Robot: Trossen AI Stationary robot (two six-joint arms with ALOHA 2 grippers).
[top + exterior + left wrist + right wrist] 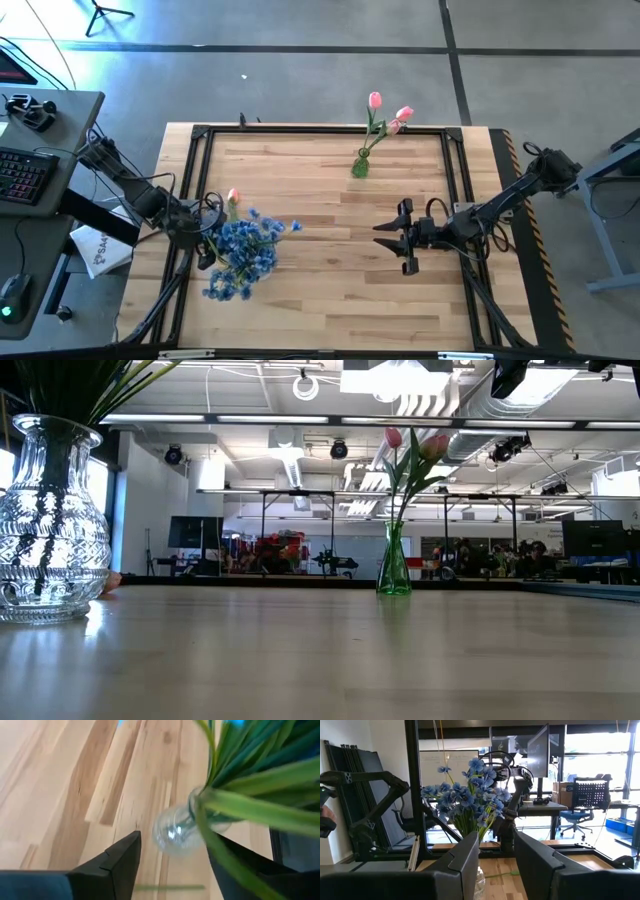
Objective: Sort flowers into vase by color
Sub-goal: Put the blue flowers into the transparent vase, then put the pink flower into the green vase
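Desk [330, 260] first: we see pale wooden planks inside a black frame, carrying two vases. The cut-glass vase [48, 525], at the left side, holds a thick bunch of blue flowers [243, 256] on green stems, with one pink tulip [232, 197] just beside it. The slim green vase [360, 165], near the far edge, holds three pink tulips [388, 112]. Our left hand [205, 242] sits at the blue bunch, fingers partly open. Our right hand [400, 238] hovers mid-desk, open and empty.
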